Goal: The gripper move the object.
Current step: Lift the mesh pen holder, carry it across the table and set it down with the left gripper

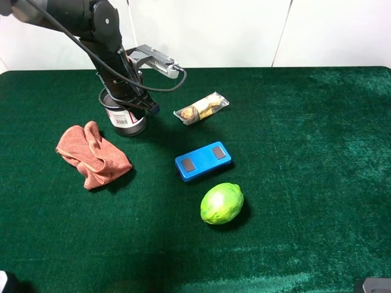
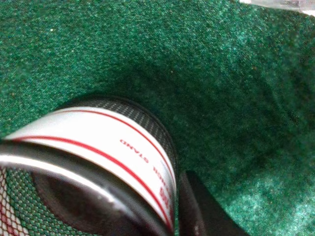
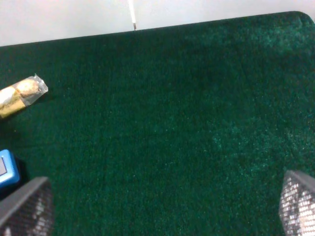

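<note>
The cup (image 1: 125, 119) stood upright at the far left of the green surface (image 1: 305, 152), behind a cloth (image 1: 91, 155) and left of a packet (image 1: 201, 108), with a blue box (image 1: 203, 160) and lime (image 1: 222, 203) nearer the front. The left gripper (image 1: 137, 101) sat on its rim, one finger (image 2: 197, 211) against the cup's outer wall, though I could not tell whether the jaws were clamped. The right gripper (image 3: 157, 206) hung over bare surface, jaws wide apart.
</note>
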`<state>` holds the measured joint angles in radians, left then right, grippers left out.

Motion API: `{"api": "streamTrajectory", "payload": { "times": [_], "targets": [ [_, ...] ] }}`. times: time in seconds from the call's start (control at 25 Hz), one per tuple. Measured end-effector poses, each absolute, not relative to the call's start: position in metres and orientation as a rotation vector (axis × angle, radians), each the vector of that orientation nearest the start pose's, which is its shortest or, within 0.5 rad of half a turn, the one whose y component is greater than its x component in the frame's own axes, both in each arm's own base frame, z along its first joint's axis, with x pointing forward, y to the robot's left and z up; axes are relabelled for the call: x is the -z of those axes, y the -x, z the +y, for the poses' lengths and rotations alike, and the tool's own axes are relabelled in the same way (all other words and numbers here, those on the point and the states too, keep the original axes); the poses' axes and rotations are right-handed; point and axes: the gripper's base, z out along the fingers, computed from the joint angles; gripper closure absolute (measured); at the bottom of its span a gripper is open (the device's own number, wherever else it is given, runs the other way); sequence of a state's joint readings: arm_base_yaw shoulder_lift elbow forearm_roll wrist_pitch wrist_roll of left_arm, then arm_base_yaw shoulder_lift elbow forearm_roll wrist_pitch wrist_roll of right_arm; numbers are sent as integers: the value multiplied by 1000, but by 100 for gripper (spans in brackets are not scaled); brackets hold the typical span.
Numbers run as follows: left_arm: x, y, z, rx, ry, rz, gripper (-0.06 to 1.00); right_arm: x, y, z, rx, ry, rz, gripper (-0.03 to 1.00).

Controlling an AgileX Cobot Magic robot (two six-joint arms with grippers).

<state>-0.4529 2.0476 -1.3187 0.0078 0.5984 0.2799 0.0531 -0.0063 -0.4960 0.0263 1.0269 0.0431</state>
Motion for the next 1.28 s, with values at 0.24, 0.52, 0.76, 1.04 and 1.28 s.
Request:
{"api": "streamTrajectory", "payload": {
  "times": [0.24,0.52,0.76,1.04,1.28],
  "targets": [
    [-138,-366,-178,33,-1015,2622,86,-279,4,2,-93,11,2009,27],
    [-141,-365,-177,33,-1006,2634,86,-279,4,2,-93,11,2009,27],
    [-160,-366,-176,19,-965,2668,86,-279,4,2,-93,11,2009,27],
    [-190,-376,-181,11,-946,2694,86,-279,4,2,-93,11,2009,27],
    [-217,-383,-186,19,-888,2703,86,-279,4,2,-93,11,2009,27]
  ]
}}
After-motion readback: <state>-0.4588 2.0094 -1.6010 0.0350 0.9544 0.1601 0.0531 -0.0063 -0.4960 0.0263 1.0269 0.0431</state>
